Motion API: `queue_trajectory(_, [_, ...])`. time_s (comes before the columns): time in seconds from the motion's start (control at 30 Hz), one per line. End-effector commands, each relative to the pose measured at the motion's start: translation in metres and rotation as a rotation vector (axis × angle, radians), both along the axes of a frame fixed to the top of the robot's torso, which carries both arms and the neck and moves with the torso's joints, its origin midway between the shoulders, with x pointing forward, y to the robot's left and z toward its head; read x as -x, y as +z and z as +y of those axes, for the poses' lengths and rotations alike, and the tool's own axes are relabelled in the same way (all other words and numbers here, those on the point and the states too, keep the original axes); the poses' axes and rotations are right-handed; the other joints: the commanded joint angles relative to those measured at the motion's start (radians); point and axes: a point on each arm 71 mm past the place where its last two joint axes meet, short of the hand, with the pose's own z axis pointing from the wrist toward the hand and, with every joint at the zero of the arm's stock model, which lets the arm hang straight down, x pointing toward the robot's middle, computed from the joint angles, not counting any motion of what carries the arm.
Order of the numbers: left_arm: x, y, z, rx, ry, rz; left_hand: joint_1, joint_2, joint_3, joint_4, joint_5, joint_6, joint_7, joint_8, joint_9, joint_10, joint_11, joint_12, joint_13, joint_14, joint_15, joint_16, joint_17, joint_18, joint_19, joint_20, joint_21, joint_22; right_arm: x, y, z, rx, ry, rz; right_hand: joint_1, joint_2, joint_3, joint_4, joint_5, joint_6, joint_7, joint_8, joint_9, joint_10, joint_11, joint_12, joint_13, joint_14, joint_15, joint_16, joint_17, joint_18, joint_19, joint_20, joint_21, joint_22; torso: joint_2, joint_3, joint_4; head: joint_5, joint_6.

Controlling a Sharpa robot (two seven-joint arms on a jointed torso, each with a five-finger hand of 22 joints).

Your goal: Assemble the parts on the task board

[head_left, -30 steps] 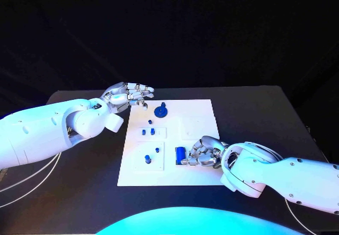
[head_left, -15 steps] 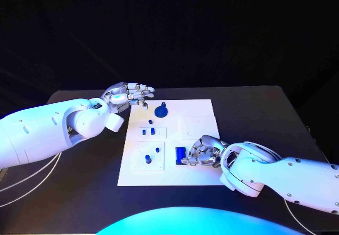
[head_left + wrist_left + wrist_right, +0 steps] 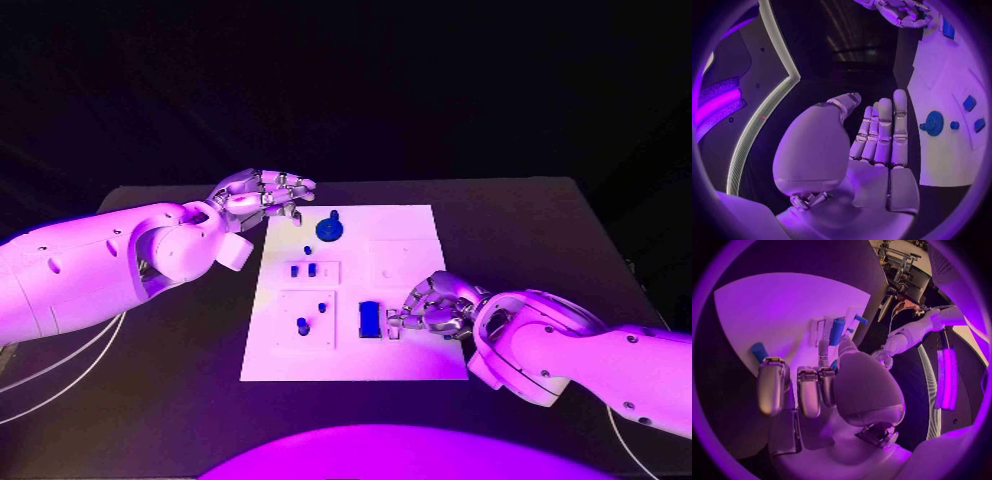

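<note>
In the head view, the right hand (image 3: 434, 307) has slid a little to the right, away from the blue block (image 3: 369, 318) on the task board (image 3: 411, 360). So the block is probably let go and sits in its place (my guess). Its fingers are curled in, and I cannot tell if they pinch anything. The left hand (image 3: 264, 194) has stayed at the board's far left corner, near the round blue part (image 3: 330, 229).

In the left wrist view, the left hand's fingers (image 3: 881, 131) are straight, side by side, holding nothing.

In the right wrist view, the right hand's fingers (image 3: 808, 391) bend down over the board.
</note>
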Motion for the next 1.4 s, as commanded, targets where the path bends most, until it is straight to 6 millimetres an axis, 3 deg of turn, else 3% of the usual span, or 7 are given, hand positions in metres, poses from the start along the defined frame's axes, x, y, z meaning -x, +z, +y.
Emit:
queue_trajectory(0.03, [0.001, 0.001, -0.003, 0.012, -0.019, -0.005, 0.009, -0.001, -0.004, 0.001, 0.005, -0.007, -0.001, 0.006, -0.001, -0.005, 0.001, 0.003, -0.002, -0.006, -0.001, -0.005, -0.001, 0.014, 0.008, -0.001, -0.005, -0.002, -0.002, 0.011, -0.011, -0.06, -0.018, -0.055, 0.01, -0.015, 0.008, 0.0, 0.001, -0.02, 0.009, -0.02, -0.008, 0.057, 0.013, -0.009, 0.203, 0.094, 0.009, -0.002, 0.21, -0.001, 0.019, 0.003, -0.008, 0.146, -0.002, -0.0017, -0.0038, -0.005, 0.002])
queue_trajectory(0.3, [0.001, 0.001, -0.001, 0.009, -0.014, -0.003, 0.009, -0.001, -0.005, 0.002, 0.005, -0.008, -0.001, 0.007, -0.001, -0.005, 0.002, 0.004, -0.002, -0.006, -0.001, -0.005, -0.001, 0.014, 0.008, -0.001, -0.006, -0.002, -0.008, 0.019, -0.064, 0.017, -0.072, -0.16, 0.055, -0.037, 0.021, -0.008, 0.001, -0.027, 0.02, -0.049, -0.018, 0.057, 0.023, -0.008, 0.205, 0.094, 0.018, -0.001, 0.213, -0.004, 0.024, 0.013, 0.005, 0.154, -0.001, -0.0009, -0.0037, -0.013, 0.008])
queue_trajectory(0.43, [0.001, 0.001, 0.0, 0.008, -0.011, -0.004, 0.009, -0.001, -0.005, 0.002, 0.005, -0.008, -0.001, 0.007, -0.001, -0.005, 0.002, 0.004, -0.002, -0.006, -0.001, -0.005, -0.001, 0.014, 0.008, -0.001, -0.006, -0.002, -0.006, 0.015, -0.08, 0.066, -0.077, -0.187, 0.061, -0.04, 0.023, -0.008, 0.001, -0.022, 0.02, -0.051, -0.019, 0.057, 0.023, -0.008, 0.205, 0.095, 0.019, -0.001, 0.215, -0.005, 0.026, 0.014, 0.011, 0.157, -0.002, -0.0007, -0.0085, -0.016, 0.004])
queue_trajectory(0.5, [0.001, 0.001, -0.001, 0.008, -0.011, -0.005, 0.009, -0.001, -0.005, 0.002, 0.005, -0.008, -0.001, 0.007, -0.001, -0.005, 0.002, 0.004, -0.002, -0.006, -0.001, -0.005, -0.001, 0.014, 0.008, -0.001, -0.006, -0.002, -0.005, 0.013, -0.083, 0.086, -0.079, -0.192, 0.063, -0.041, 0.024, -0.007, 0.001, -0.018, 0.019, -0.051, -0.019, 0.058, 0.023, -0.008, 0.205, 0.095, 0.019, 0.0, 0.216, -0.005, 0.026, 0.014, 0.012, 0.158, -0.002, -0.001, -0.0078, -0.021, 0.004])
queue_trajectory(0.97, [0.001, 0.002, 0.0, 0.009, -0.008, -0.014, 0.009, 0.0, -0.006, 0.003, 0.005, -0.007, -0.001, 0.008, -0.001, -0.005, 0.001, 0.004, -0.002, -0.006, -0.001, -0.005, -0.001, 0.014, 0.008, 0.0, -0.007, -0.002, 0.001, -0.003, -0.086, 0.161, -0.105, -0.125, 0.065, -0.043, 0.026, -0.002, 0.0, -0.007, 0.017, -0.051, -0.019, 0.056, 0.021, -0.011, 0.202, 0.094, 0.018, -0.001, 0.215, -0.005, 0.027, 0.014, 0.014, 0.159, 0.0, -0.0026, -0.0018, -0.023, -0.003])
queue_trajectory(1.4, [0.002, 0.002, 0.0, 0.01, -0.01, -0.015, 0.009, 0.0, -0.006, 0.003, 0.005, -0.007, -0.001, 0.008, -0.001, -0.005, 0.001, 0.004, -0.002, -0.006, -0.001, -0.005, -0.001, 0.014, 0.008, 0.0, -0.007, -0.002, 0.003, -0.016, -0.068, 0.193, -0.052, -0.07, 0.064, -0.046, 0.026, 0.0, 0.0, -0.001, 0.016, -0.051, -0.019, 0.054, 0.02, -0.013, 0.2, 0.094, 0.018, -0.002, 0.211, -0.004, 0.026, 0.014, 0.008, 0.157, -0.001, -0.0022, -0.0036, -0.02, -0.008])
